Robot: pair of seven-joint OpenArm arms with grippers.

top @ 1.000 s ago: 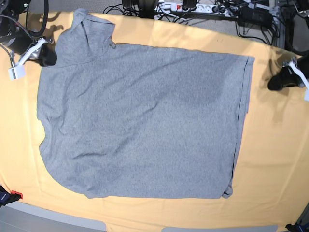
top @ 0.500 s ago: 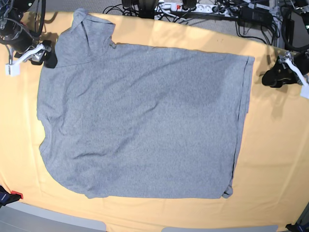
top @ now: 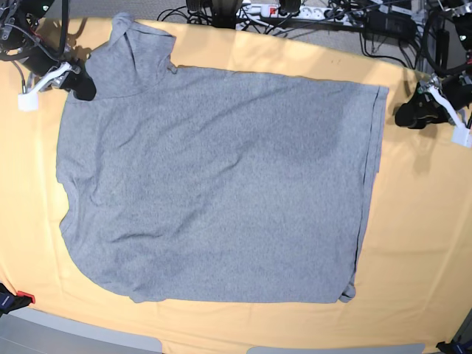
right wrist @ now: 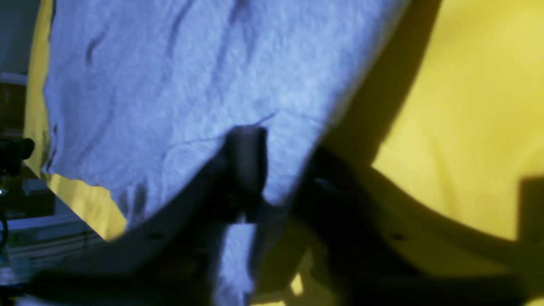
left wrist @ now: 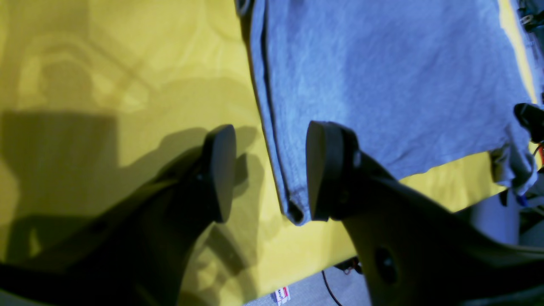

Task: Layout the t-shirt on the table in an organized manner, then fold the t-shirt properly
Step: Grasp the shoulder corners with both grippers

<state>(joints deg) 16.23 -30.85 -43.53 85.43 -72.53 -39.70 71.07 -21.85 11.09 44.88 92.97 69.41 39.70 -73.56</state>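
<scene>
The grey t-shirt [top: 221, 184] lies spread flat on the yellow-orange table [top: 420, 243], plain side up, with no lettering in view. My left gripper [top: 407, 116] is open just off the shirt's far right corner. In the left wrist view its fingers [left wrist: 219, 170] straddle the shirt's hem corner [left wrist: 293, 208], well above the cloth. My right gripper [top: 85, 88] is at the far left sleeve edge. In the blurred right wrist view it [right wrist: 284, 170] looks open, one finger [right wrist: 246, 161] over the shirt [right wrist: 170, 76] and the other over the table [right wrist: 467, 106].
Cables and a power strip [top: 295, 11] run along the table's back edge. A small red-tipped clamp [top: 22, 297] sits at the front left corner. The table's front edge curves along the bottom of the base view.
My left gripper has moved back and inward to the shirt's far right corner. My right gripper has turned a little at the sleeve edge. The shirt has not moved.
</scene>
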